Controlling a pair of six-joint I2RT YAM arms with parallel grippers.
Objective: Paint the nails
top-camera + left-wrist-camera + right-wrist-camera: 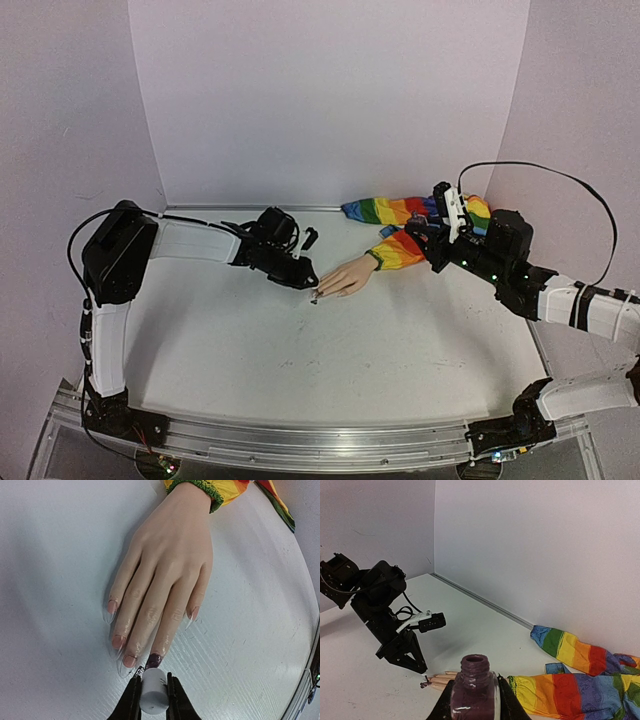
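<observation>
The pale mannequin hand [165, 565] lies flat on the white table, fingers toward my left gripper, its rainbow sleeve [400, 248] running right. One nail [153, 660] is dark purple; the other nails [129, 661] are bare with clear tips. My left gripper [151, 692] is shut on the white brush cap [153, 690], held just at the dark nail's tip. My right gripper [474, 702] is shut on the open purple polish bottle [474, 687], held above the sleeve. The hand's fingertips [434, 680] and left gripper [405, 652] show in the right wrist view.
The rest of the rainbow sleeve [395, 210] lies bunched at the back right by the wall. White walls enclose the table on three sides. A metal rail [300, 445] runs along the near edge.
</observation>
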